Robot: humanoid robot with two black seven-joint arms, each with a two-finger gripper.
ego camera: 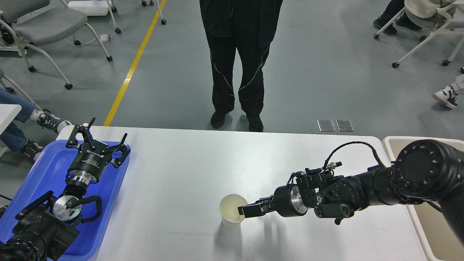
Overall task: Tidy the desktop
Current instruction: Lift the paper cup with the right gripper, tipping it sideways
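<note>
The white desktop [188, 170] fills the lower half of the head view. A white paper cup [230, 207] stands upright at its front middle. My right gripper [242, 211] reaches in from the right and is shut on the cup's right rim, one finger inside the cup and one outside. My left gripper [98, 140] is open and empty, held above the blue tray [43, 170] at the table's left end.
A beige bin [435, 228] stands by the table's right edge, partly hidden by my right arm. A person in black [237, 65] stands just beyond the far edge. Chairs and other people's feet are further back on the floor.
</note>
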